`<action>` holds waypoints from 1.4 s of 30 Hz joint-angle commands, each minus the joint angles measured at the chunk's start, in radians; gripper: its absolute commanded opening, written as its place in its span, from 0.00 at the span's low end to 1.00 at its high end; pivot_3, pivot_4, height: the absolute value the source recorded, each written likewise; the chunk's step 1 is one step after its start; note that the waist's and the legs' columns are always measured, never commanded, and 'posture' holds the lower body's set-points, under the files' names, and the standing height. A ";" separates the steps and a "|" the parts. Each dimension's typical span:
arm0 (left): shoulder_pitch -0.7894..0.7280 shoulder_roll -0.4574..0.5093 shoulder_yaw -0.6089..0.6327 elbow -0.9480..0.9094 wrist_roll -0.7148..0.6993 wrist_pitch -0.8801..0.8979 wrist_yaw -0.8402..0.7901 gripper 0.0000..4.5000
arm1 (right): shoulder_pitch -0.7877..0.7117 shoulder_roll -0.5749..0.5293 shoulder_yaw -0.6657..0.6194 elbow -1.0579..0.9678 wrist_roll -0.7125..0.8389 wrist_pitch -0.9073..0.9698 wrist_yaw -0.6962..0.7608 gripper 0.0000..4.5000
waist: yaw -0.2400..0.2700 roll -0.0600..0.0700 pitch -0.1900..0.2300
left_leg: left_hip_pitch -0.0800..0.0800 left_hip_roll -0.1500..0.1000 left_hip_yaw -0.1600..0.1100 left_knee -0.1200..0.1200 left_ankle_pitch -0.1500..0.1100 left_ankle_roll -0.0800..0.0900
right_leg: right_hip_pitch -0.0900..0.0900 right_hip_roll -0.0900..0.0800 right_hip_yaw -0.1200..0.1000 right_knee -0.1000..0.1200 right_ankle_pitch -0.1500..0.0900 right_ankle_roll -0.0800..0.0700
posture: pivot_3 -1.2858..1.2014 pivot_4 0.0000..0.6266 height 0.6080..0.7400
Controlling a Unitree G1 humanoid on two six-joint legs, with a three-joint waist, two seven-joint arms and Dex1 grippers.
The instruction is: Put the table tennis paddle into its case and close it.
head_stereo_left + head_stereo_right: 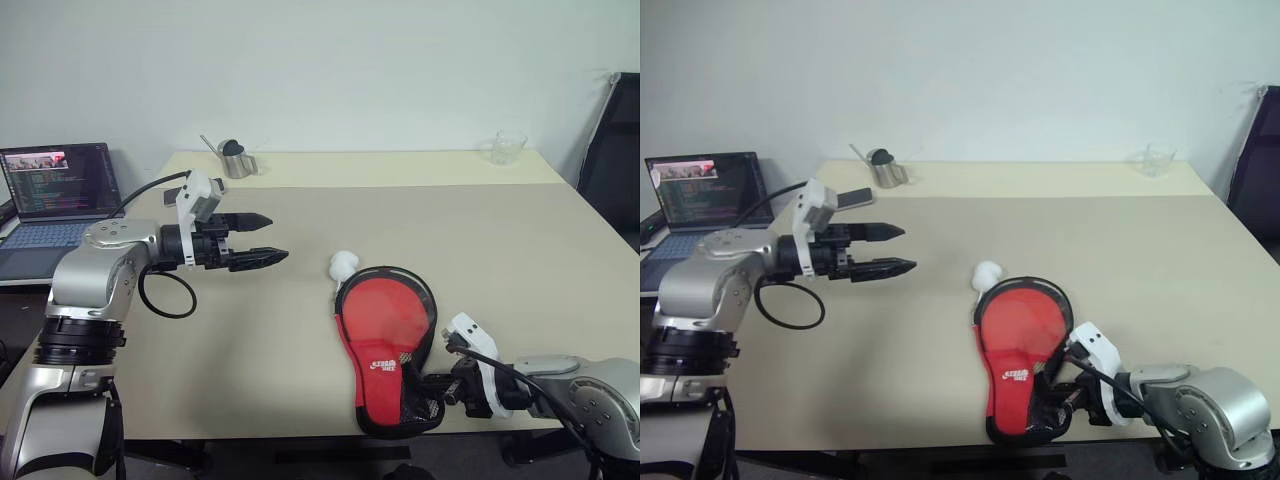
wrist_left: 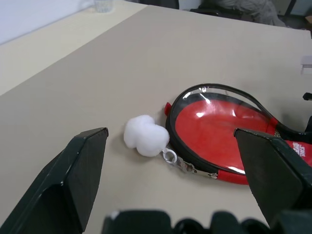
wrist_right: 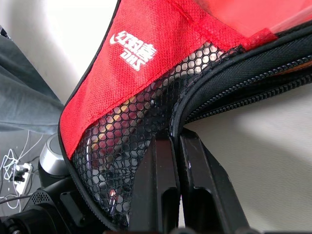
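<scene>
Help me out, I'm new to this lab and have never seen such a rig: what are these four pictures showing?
It is a humanoid robot with two arms, each ending in a two-fingered end effector. Two pictures come from cameras in its head, looking down over a beige table. The other two come from cameras on its wrists. On the table lies a red-and-black paddle case with a fluffy white zip pull at its far end. The right end effector is shut on the case's near edge, by the mesh pocket. The left end effector hangs open above the table, holding nothing. At the back stand a metal cup and a clear glass; a laptop sits at the left.
</scene>
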State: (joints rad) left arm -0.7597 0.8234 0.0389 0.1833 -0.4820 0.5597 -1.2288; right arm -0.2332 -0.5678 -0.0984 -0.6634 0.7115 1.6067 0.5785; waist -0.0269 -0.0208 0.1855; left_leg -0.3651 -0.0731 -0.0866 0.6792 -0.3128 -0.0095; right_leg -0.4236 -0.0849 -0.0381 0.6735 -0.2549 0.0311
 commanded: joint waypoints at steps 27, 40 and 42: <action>-0.036 0.004 0.015 0.010 0.026 -0.020 -0.005 1.00 | -0.068 -0.099 0.012 0.060 0.062 -0.058 0.006 0.74 | 0.000 0.000 0.000 | 0.000 0.000 0.000 0.001 0.000 0.000 | 0.001 0.000 0.000 0.001 0.000 0.000 | 0.52 0.24 1.00; -0.076 -0.011 0.039 0.103 0.065 -0.086 0.066 1.00 | -0.148 -0.321 0.031 0.249 -0.094 -0.645 0.225 1.00 | -0.004 -0.001 0.000 | 0.002 0.000 0.001 0.001 0.000 0.000 | 0.002 0.000 0.000 0.001 0.000 0.000 | 0.52 0.24 1.00; -0.086 -0.021 0.034 0.125 0.075 -0.096 0.084 1.00 | -0.214 -0.225 0.076 0.304 -0.154 -0.756 0.183 1.00 | -0.006 -0.002 0.000 | 0.002 0.000 0.002 0.001 0.000 0.000 | 0.002 0.000 0.000 0.003 0.000 0.000 | 0.52 0.24 1.00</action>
State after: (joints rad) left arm -0.8173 0.7992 0.0436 0.3055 -0.4162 0.4876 -1.1630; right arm -0.4087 -0.8310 -0.0479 -0.3771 0.6041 0.9637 0.7857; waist -0.0326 -0.0225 0.1856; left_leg -0.3627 -0.0726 -0.0851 0.6807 -0.3127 -0.0094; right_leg -0.4218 -0.0848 -0.0378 0.6765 -0.2549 0.0314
